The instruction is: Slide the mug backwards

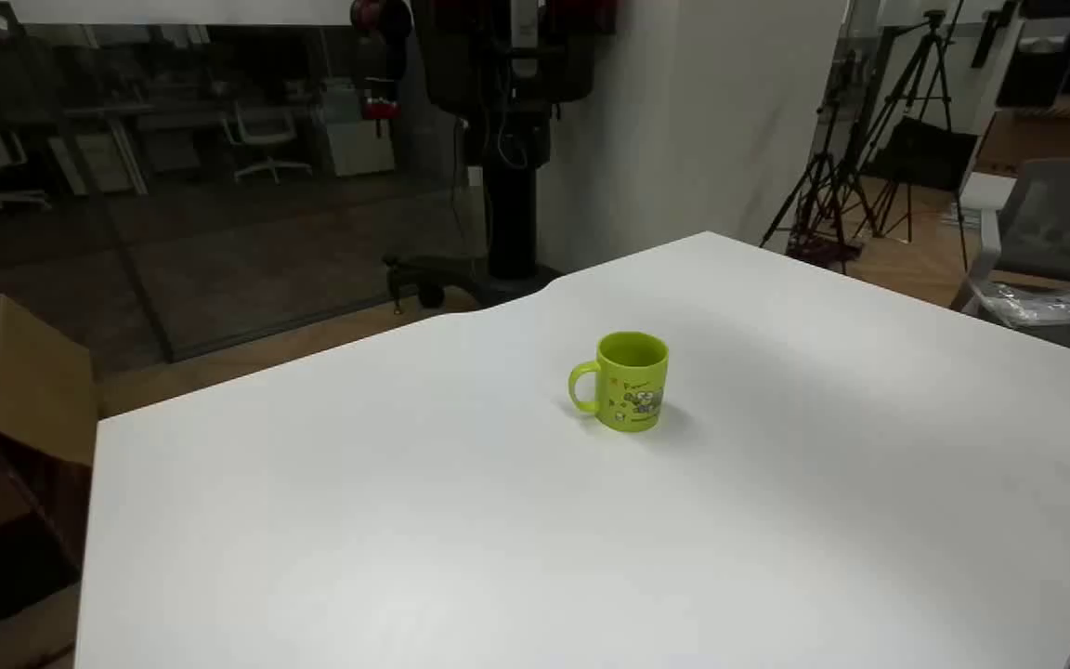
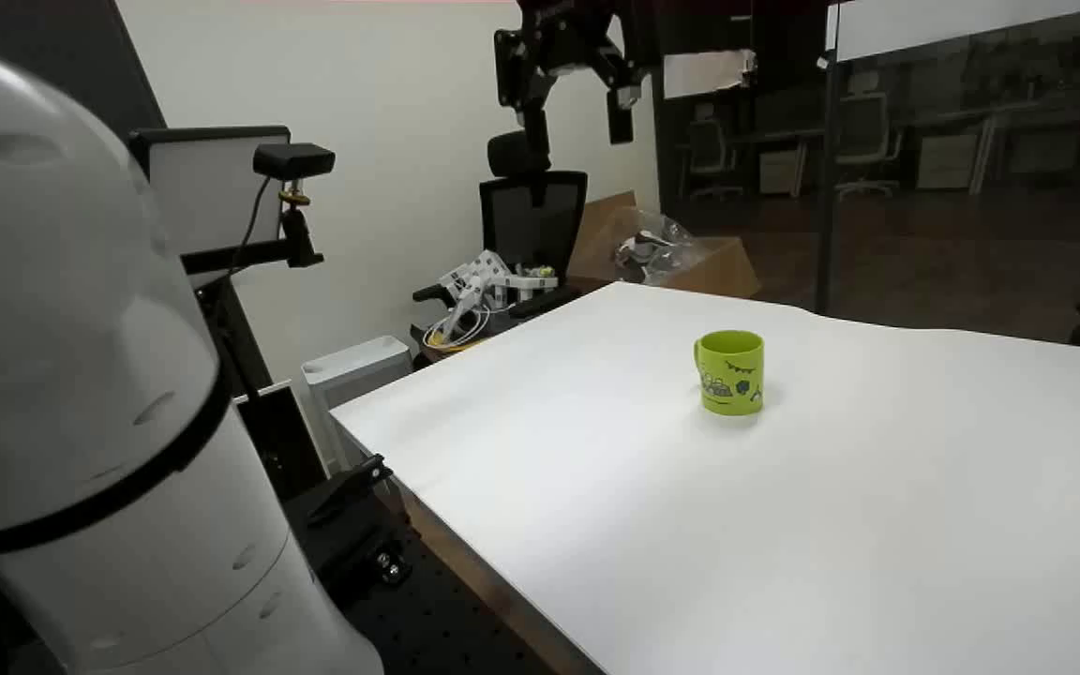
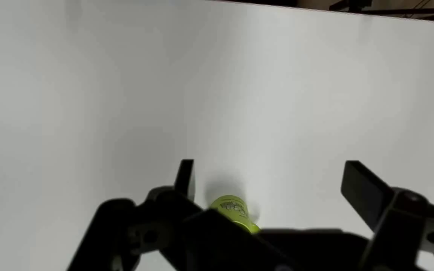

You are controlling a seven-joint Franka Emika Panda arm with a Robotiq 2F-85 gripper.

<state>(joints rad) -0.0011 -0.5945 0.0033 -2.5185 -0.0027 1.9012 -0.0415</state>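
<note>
Mug (image 1: pixel 630 386) is lime-green: straight cylinder, loop handle, same green inside, dark cartoon-style print on the side, detail too small for us to read. We have it upright on the white surface (image 1: pixel 358 520) in both exterior views, handle toward frame left in each. Fingers (image 3: pixel 365 194) are spread wide apart. In an exterior view we see both fingers (image 2: pixel 620 120) hanging up high, tips down, well above the mug's level and well apart from it, off to frame left. In the wrist view we get the mug low in frame, further down than the fingertips, sideways between them but closer to the frame-left one, partly blocked from view. Mug and fingers not touching, plenty of gap between.
</note>
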